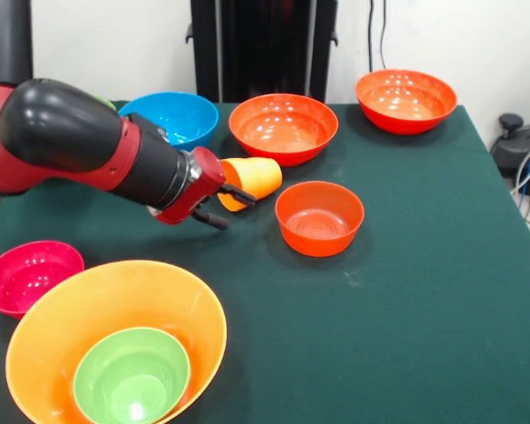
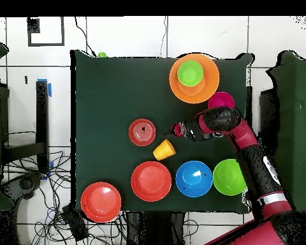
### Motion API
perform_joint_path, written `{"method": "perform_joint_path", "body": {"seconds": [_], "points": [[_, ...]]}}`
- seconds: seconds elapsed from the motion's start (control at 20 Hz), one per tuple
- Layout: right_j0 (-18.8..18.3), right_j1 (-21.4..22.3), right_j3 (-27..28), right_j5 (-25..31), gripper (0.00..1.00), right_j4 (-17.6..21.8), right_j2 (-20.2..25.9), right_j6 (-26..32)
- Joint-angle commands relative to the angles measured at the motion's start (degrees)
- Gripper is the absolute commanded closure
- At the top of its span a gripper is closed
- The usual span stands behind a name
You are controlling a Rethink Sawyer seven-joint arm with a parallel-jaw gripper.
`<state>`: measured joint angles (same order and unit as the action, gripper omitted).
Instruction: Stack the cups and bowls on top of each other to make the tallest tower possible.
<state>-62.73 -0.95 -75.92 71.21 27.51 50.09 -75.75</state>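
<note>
While your gripper [image 1: 223,208] sits low over the table [image 1: 424,309], its two dark fingers are spread wide and hold nothing. They point past the orange cup [image 1: 250,179], which lies on its side right by the tips. I cannot tell if they touch it. A cup on its side can roll, so a bump from your fingers may send it away toward the small red-orange bowl [image 1: 319,217] just beside it, or back toward the red-orange bowl [image 1: 283,127] behind it. If you close on the round wall at a slant, I think the cup may pop out. The start of the tower [image 1: 115,349] is at the near corner: the big orange bowl [image 1: 62,327] with the small green bowl [image 1: 131,375] sitting inside it. The pink bowl [image 1: 26,276] is just beside the tower, so a wide swing with the cup could knock it. The tower is also close to the table's edge, and a hard push there could slide it off. The blue bowl [image 1: 172,117] sits behind your arm, and another red-orange bowl [image 1: 405,99] is far off in a corner. From above you can see a bigger green bowl [image 2: 229,177] next to the blue one. The best open room is the bare cloth to the right of the small red-orange bowl in the front view. You could lift the cup high first, then carry it over.
</note>
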Motion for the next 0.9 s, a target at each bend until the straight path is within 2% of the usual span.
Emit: {"method": "perform_joint_path", "body": {"seconds": [0.05,0.3,0.6,0.9], "points": [[1.1,2.6,-4.8,-3.6,0.0,0.9,0.0,8.6],[2.1,5.5,-5.5,-1.2,0.0,2.1,-1.5,8.2],[0.4,10.3,-10.3,0.1,0.0,1.8,-2.0,6.8],[-1.8,11.2,-12.2,-2.5,0.0,7.5,-5.2,11.3]]}}
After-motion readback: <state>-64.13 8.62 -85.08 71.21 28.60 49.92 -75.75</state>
